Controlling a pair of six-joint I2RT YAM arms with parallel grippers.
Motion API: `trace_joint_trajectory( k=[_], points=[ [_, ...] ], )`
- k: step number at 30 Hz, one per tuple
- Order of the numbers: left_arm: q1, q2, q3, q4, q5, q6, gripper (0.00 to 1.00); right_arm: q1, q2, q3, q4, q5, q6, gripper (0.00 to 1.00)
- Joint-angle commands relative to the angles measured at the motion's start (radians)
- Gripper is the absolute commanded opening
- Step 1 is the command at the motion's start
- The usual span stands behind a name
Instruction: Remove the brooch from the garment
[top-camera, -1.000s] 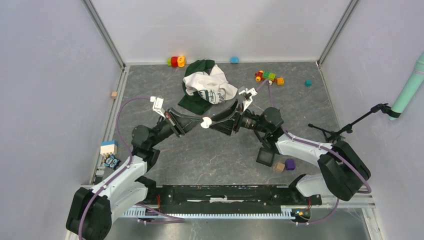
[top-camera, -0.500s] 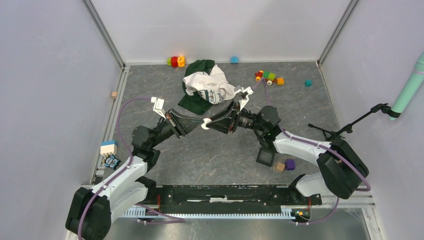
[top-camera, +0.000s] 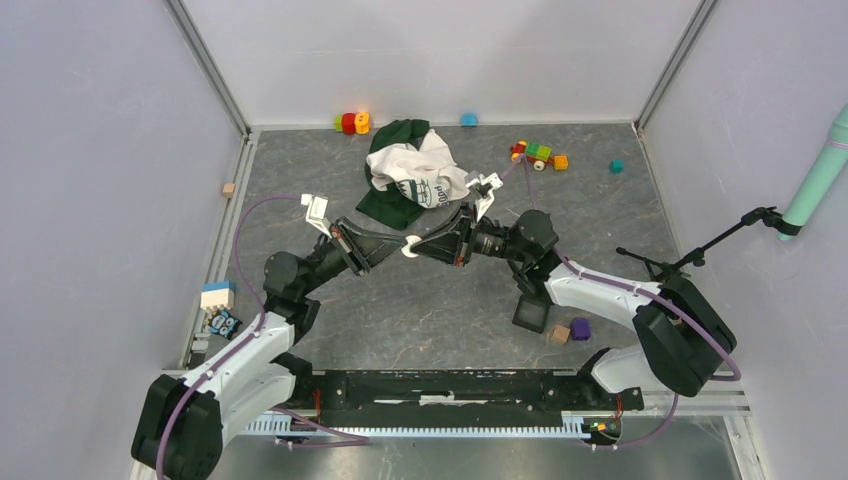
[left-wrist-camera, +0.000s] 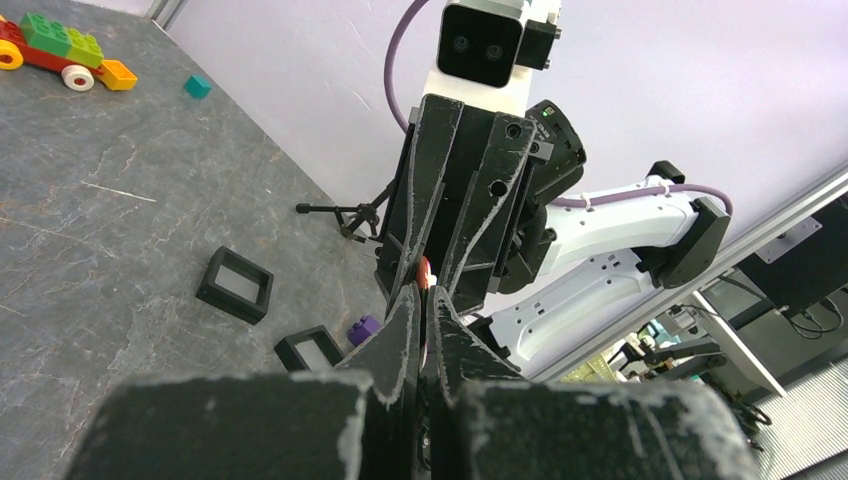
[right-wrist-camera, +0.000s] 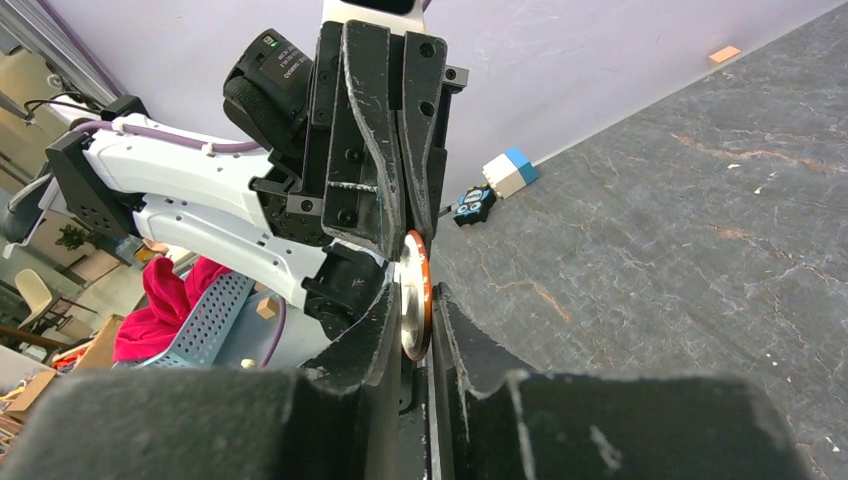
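Observation:
The brooch (top-camera: 409, 246), a small round disc with an orange rim, hangs in mid-air over the table between the two arms. It sits edge-on in the right wrist view (right-wrist-camera: 413, 296) and shows as an orange sliver in the left wrist view (left-wrist-camera: 424, 272). My left gripper (top-camera: 403, 247) (left-wrist-camera: 422, 292) is shut on it from the left. From the right, my right gripper (top-camera: 417, 246) (right-wrist-camera: 418, 290) is closing both jaws on the disc's faces. The garment (top-camera: 415, 172), green and cream, lies crumpled behind the grippers, apart from the brooch.
Toy blocks (top-camera: 352, 122) and a brick car (top-camera: 537, 154) lie along the back. A black square frame (top-camera: 530, 315), a purple block (top-camera: 580, 328) and a tan cube (top-camera: 558, 334) sit by the right arm. A blue-white block (top-camera: 217, 295) is at the left edge.
My right gripper has moved slightly left at the brooch held by the left gripper, and its jaws have nearly closed around the disc. The left arm has stayed put.

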Motion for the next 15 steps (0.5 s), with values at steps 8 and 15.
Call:
trace_joint_trajectory(
  k=[8,15],
  points=[
    [-0.020,-0.054,0.001,0.059,0.031,0.032,0.02,0.002,0.022,0.047,-0.092,0.063,0.001,0.11],
    [-0.022,-0.118,-0.023,0.053,-0.001,0.070,0.02,-0.018,0.001,0.011,-0.088,0.139,0.031,0.06]
  ],
)
